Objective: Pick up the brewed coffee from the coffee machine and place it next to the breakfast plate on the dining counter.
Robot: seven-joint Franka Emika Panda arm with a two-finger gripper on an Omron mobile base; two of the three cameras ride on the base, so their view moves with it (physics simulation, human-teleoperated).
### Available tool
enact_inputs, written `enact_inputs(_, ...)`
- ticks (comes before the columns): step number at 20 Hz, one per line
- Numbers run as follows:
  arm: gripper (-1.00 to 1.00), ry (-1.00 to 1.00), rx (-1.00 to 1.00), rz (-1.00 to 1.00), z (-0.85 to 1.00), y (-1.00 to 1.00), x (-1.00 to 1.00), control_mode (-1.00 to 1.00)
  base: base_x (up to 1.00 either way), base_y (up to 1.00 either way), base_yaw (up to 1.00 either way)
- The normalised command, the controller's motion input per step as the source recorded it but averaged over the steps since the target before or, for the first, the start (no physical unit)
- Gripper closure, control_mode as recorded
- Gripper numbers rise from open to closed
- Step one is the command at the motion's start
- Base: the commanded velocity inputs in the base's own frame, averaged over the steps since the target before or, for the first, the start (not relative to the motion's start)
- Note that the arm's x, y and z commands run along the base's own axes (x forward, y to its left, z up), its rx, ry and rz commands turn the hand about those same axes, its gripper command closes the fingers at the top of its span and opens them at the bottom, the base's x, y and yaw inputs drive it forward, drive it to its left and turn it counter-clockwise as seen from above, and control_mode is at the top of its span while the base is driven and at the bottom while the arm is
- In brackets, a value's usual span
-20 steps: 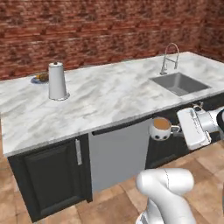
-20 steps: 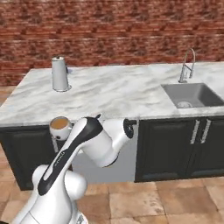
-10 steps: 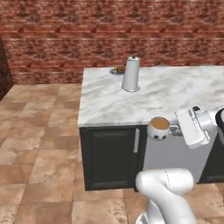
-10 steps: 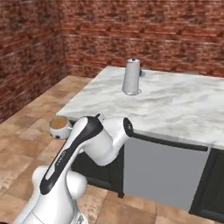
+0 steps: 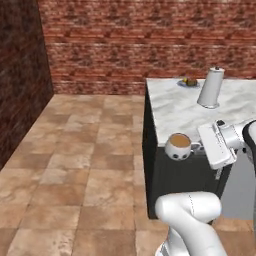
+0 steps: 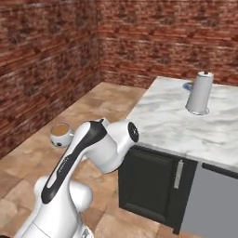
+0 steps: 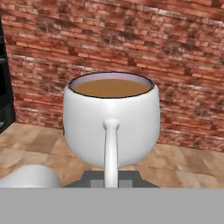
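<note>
The mug of brewed coffee [image 5: 179, 146] hangs in the air off the near left corner of the marble dining counter [image 5: 175, 112], level with the counter's edge and out over the tiled floor [image 5: 75, 165]. It is upright, with light-brown coffee up near the rim and dark spots on its white side. Its handle points back toward the white hand, and the gripper [image 5: 199, 147] meets it there; the jaws are pressed together on the handle, though the fingers themselves are hidden behind the mug and the hand's white body. In the hand view the mug [image 7: 111, 122] stands dead centre with the handle running straight down to the bottom edge, where the grip is cut off from sight. In the right base view the mug [image 6: 61, 134] sits beyond the arm's bent elbow, which covers the hand altogether.

On the counter a tall white paper-towel roll [image 5: 210, 88] stands upright near the far edge. Just behind it, close to the far left corner, lies the breakfast plate [image 5: 188, 83], small and hard to make out: a blue rim with something brown and orange on it. In the right base view the roll [image 6: 200, 93] hides nearly all of the plate, leaving a blue sliver [image 6: 187, 85]. The counter's right part is cut off by the frame.
</note>
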Motion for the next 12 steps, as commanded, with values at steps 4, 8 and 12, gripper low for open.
enact_inputs(4,1.0,0.0,0.0,0.0,0.0,0.0,0.0,1.0,0.97,1.0,0.0)
enact_inputs(8,1.0,0.0,0.0,0.0,0.0,0.0,0.0,1.0,1.0,1.0,-0.11)
enact_inputs(12,1.0,0.0,0.0,0.0,0.0,0.0,0.0,1.0,1.0,1.0,-0.37)
